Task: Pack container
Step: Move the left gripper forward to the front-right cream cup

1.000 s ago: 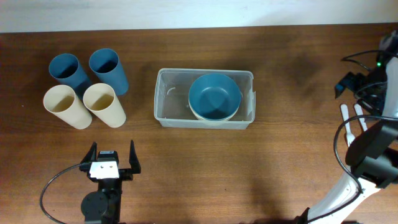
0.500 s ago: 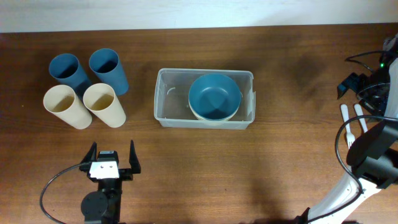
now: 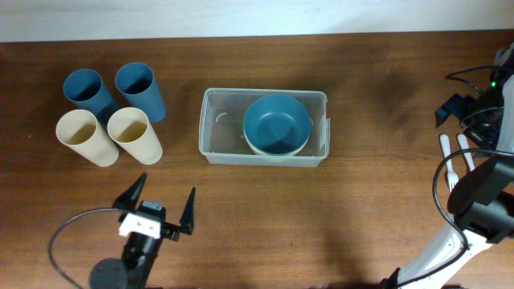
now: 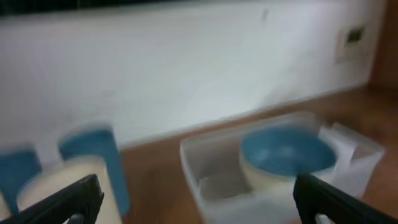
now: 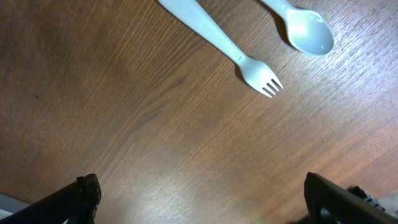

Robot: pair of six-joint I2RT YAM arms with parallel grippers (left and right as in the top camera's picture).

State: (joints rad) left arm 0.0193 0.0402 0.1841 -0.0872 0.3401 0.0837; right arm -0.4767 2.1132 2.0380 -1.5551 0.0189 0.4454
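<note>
Overhead view: container [image 3: 218,146] sits at table centre, open-topped, with 1 blue bowl [image 3: 277,120] nested in 1 cream bowl [image 3: 275,152] toward its right end. To its left, 2 blue cups [image 3: 84,87] stand near it, with 2 cream cups [image 3: 128,124] just in front of them, all upright. Left gripper [image 3: 167,186] hangs over the table in front of the cups, fingers spread wide and empty; right gripper [image 5: 200,183], at the far right, has fingers wide and empty above a white fork [image 5: 217,43] and spoon [image 5: 305,28] lying side by side.

Container [image 3: 221,128] clear — blue bowl [image 3: 277,120], cream bowl [image 4: 264,180]; fork [image 5: 217,45], spoon [image 5: 310,34] white — table [image 3: 361,209] brown woodgrain.
</note>
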